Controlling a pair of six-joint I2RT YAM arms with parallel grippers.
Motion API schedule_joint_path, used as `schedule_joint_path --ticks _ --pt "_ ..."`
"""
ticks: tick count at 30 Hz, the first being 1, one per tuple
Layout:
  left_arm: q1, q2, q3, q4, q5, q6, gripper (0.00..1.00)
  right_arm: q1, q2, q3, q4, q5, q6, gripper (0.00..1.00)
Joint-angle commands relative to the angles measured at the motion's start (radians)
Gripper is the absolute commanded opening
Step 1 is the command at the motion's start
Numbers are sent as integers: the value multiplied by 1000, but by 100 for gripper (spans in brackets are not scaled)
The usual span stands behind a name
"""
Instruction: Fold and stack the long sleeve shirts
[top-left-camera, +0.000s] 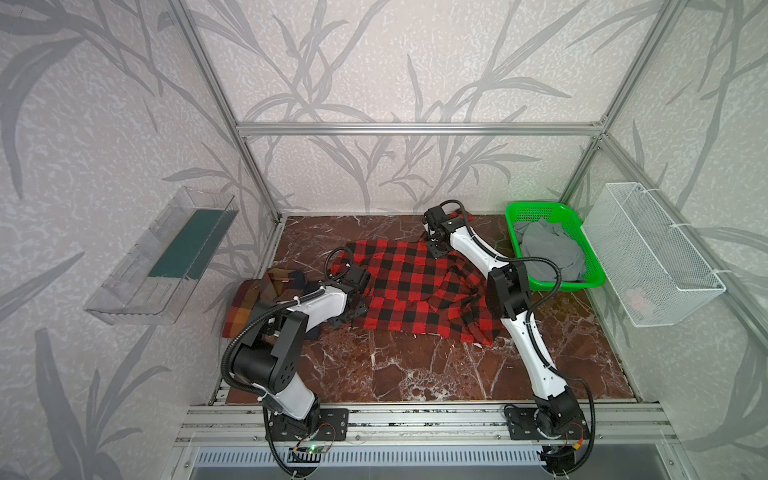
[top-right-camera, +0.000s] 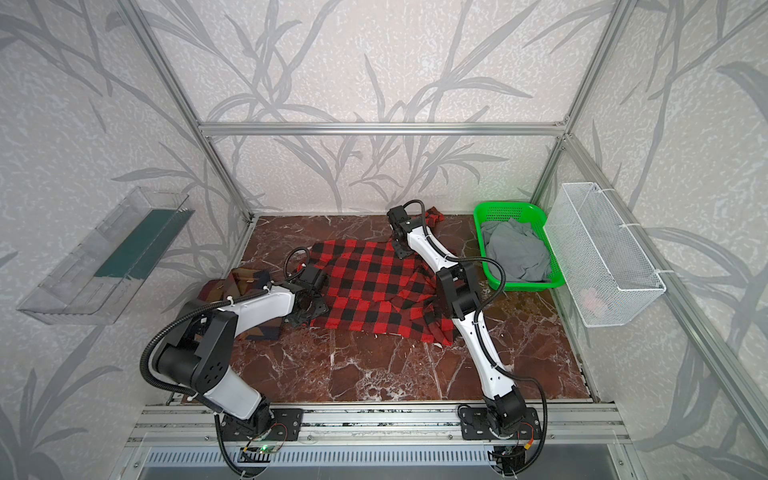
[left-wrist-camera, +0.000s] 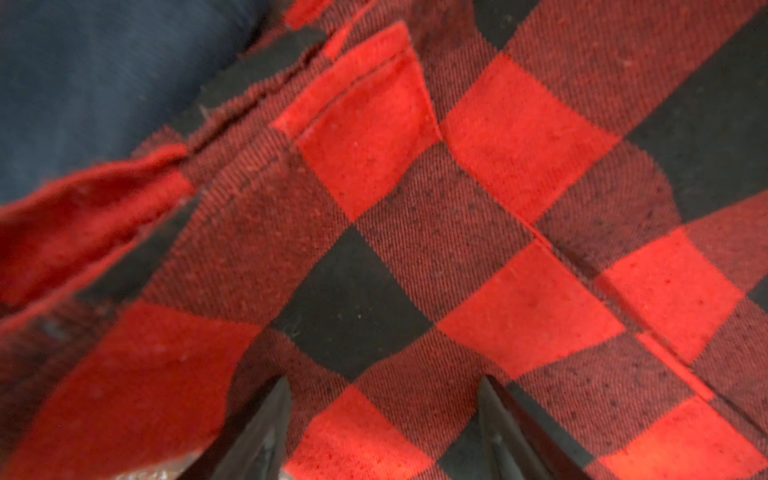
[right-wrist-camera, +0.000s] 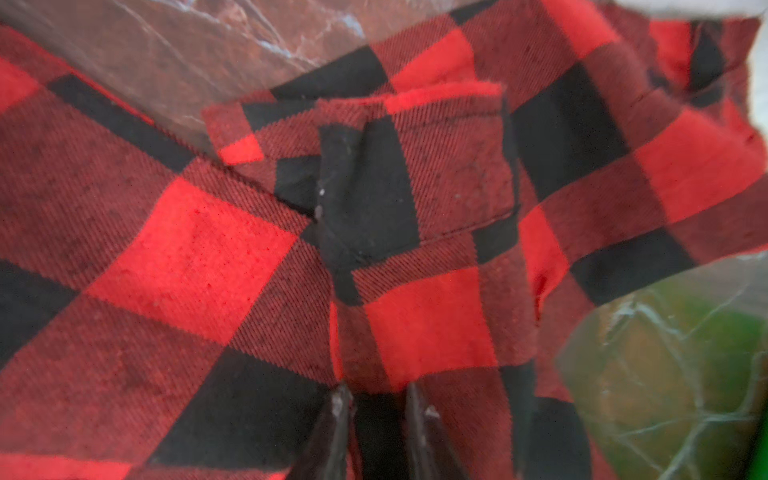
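Note:
A red-and-black buffalo check shirt (top-left-camera: 415, 291) (top-right-camera: 374, 286) lies spread across the middle of the marble table, and one sleeve (top-left-camera: 461, 216) trails to the far edge. A folded brown and orange plaid shirt (top-left-camera: 245, 303) (top-right-camera: 241, 278) lies at the left, partly hidden under my left arm. My left gripper (top-left-camera: 353, 311) (left-wrist-camera: 384, 384) is open and sits low over the red shirt's left edge, its fingers wide apart on the cloth. My right gripper (top-left-camera: 436, 249) (right-wrist-camera: 377, 390) is at the shirt's far edge, its fingers slightly apart over the checked cloth.
A green basket (top-left-camera: 573, 284) holding grey cloth (top-left-camera: 548, 249) stands at the back right. A white wire basket (top-left-camera: 648, 249) hangs on the right wall and a clear plastic bin (top-left-camera: 166, 257) on the left wall. Bare marble (top-left-camera: 415, 365) lies in front of the shirt.

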Motion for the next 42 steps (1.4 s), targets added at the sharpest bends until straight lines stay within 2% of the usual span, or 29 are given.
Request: schedule_joint_path --ticks 1,4,6,12,18,22,24,29,33,36,39,42 --pt "7 26 -37 -95 8 -9 73 3 20 34 -49 -22 1 12" --pt "7 21 -37 -96 6 -9 73 3 -8 43 -50 -36 14 0" --pt "7 20 -37 -96 5 -9 73 3 -44 48 -58 -47 32 0" --pt "10 19 -36 -91 8 -10 73 -7 -203 20 -53 -188 84 0" --pt "12 -11 -27 -99 11 -4 74 -50 -303 -27 -45 -439 175 0" --pt "12 -64 -13 -105 28 8 77 -105 -321 -56 -26 -722 251 0" --pt "12 -90 9 -120 39 26 78 -134 -346 -126 43 -864 306 0" --pt "6 -169 60 -90 108 89 79 -176 -437 -360 305 -1056 428 0" --pt "0 -233 89 48 210 164 81 -196 -473 -462 438 -1157 497 0" --pt "-4 -246 89 251 313 222 81 -203 -485 -511 510 -1207 530 0" --pt "-4 -203 107 448 374 286 81 -205 -509 -556 555 -1219 545 0" --pt "-2 -125 142 627 496 319 81 -208 -539 -598 605 -1236 569 0"
